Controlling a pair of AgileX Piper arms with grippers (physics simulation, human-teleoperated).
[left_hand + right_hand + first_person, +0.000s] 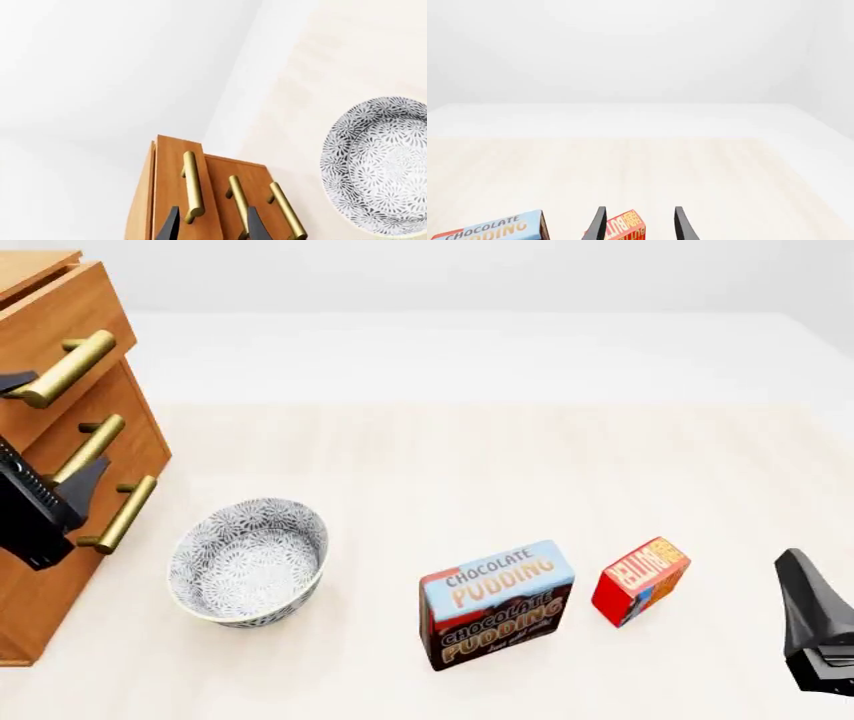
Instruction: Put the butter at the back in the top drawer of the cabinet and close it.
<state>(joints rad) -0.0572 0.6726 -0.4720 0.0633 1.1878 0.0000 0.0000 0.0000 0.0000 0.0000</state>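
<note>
Pale wood table (534,470), white bg.

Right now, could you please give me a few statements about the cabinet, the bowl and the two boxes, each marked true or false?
1. The top drawer of the cabinet stands pulled out a little. True.
2. The butter lies inside the bowl. False: it sits on the table, right of the pudding box.
3. The right gripper is open, with the butter showing between its fingers. True.
4. The bowl stands right of the pudding box. False: it stands left of it, beside the cabinet.
5. The left gripper is open at the drawer handles. True.
</note>
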